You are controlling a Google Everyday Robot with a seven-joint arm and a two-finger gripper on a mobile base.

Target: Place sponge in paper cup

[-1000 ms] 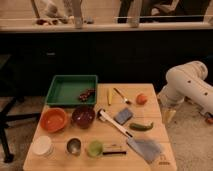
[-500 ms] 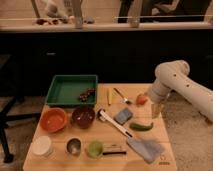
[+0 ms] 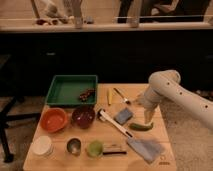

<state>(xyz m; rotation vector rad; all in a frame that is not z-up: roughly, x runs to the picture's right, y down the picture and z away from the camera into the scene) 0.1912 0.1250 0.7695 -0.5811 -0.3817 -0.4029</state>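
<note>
A: Wooden table (image 3: 60,161), dark wall behind. Front-left, the paper cup (image 3: 42,146); mid-table, the sponge (image 3: 123,116), flat.
B: Right side: arm bent downward, gripper (image 3: 148,118) low, just right of sponge. Its grip, empty; open or closed, cannot tell. Lower than half-second ago.

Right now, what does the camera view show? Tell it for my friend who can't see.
A white robot arm reaches over a wooden table, its gripper low beside the small blue-grey sponge. The white paper cup stands across the table at the near left corner of the picture.
</note>
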